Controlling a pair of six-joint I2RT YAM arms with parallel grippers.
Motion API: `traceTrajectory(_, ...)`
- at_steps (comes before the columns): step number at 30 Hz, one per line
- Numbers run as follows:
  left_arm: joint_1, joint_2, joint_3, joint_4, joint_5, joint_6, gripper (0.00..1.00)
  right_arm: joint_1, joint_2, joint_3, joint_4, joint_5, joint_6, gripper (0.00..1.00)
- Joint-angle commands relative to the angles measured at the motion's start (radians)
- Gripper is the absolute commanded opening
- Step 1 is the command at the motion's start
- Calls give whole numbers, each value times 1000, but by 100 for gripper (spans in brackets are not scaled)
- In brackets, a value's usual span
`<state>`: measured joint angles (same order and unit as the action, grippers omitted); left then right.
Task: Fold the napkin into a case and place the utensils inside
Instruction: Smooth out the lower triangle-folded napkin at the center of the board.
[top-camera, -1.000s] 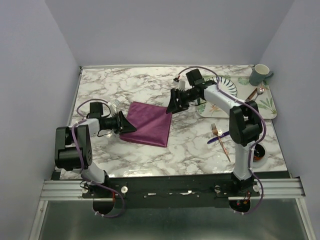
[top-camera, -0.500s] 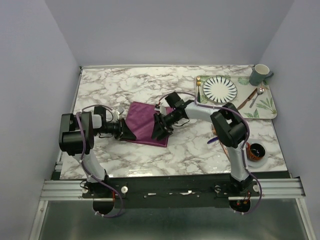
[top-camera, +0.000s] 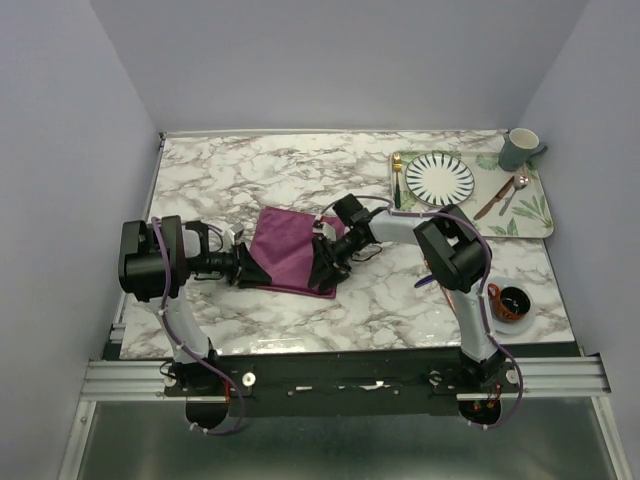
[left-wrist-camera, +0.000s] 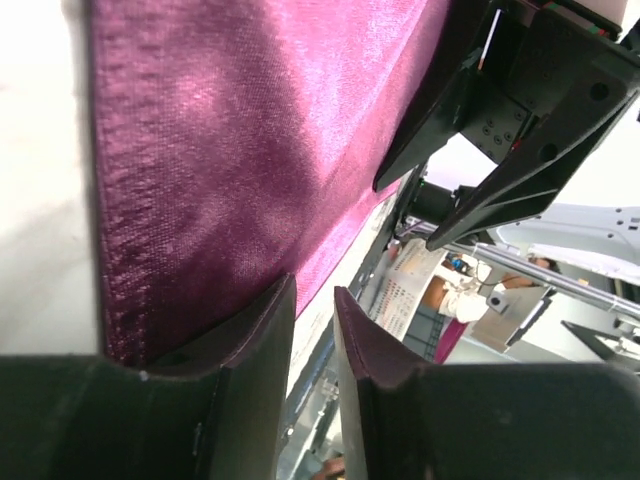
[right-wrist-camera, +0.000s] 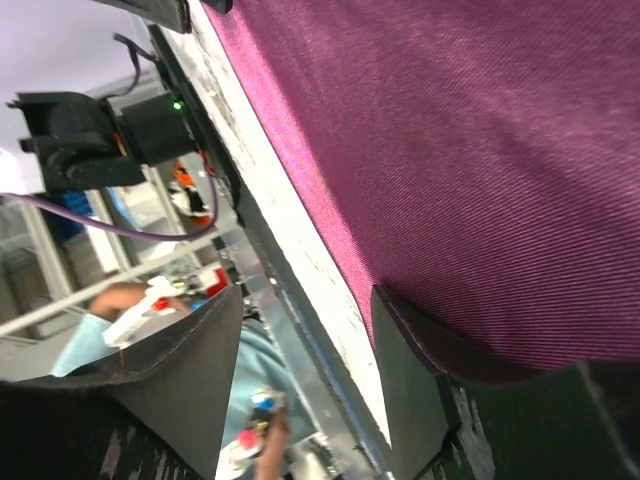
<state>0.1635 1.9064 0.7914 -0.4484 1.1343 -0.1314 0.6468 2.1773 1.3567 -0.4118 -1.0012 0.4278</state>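
One plum-purple napkin (top-camera: 290, 248), satin-shiny with a stitched hem, lies near the middle of the marble table (top-camera: 250, 170), between your two arms. Your left gripper (left-wrist-camera: 315, 295) sits at its left edge, its dark fingers a narrow gap apart with no cloth visible between them. Your right gripper (right-wrist-camera: 305, 295) is spread wide at the right edge, one finger over the cloth. One blue knife (top-camera: 424, 282) peeks out beside the right arm.
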Motion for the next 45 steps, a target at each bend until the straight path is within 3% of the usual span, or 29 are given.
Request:
traceTrajectory(1,14,-53,5,-7,25,97,43,1,-60,-22,-84,128,-161,64)
traceTrajectory(5,-5,-211,51,-91,85,232,60,1,-194,4,-81,6,-202,81)
traceTrajectory(6,-18,-246,64,-99,84,243,68,-1,-217,13,-75,4,-202,94)
traceTrajectory(7,-24,-307,92,-89,59,249,72,1,-253,24,-71,4,-210,100)
traceTrajectory(8,-30,-335,104,-69,42,231,84,-6,-266,54,-71,16,-215,100)
traceTrajectory(10,-47,-394,133,47,-20,179,97,-19,-275,90,-62,41,-212,100)
traceTrajectory(11,-51,-403,137,101,-36,146,99,-44,-266,122,-52,70,-201,100)
traceTrajectory(21,-160,-196,262,601,-160,-289,98,-236,-16,326,131,47,48,100)
traceTrajectory(25,-191,-74,287,779,-183,-434,90,-254,58,344,189,18,124,100)
traceTrajectory(30,-193,38,286,884,-197,-569,86,-253,84,286,283,-8,189,100)
traceTrajectory(37,-171,146,233,981,-223,-698,83,-285,160,229,283,18,215,100)
traceTrajectory(45,-173,152,186,1005,-203,-714,77,-299,148,225,269,0,210,97)
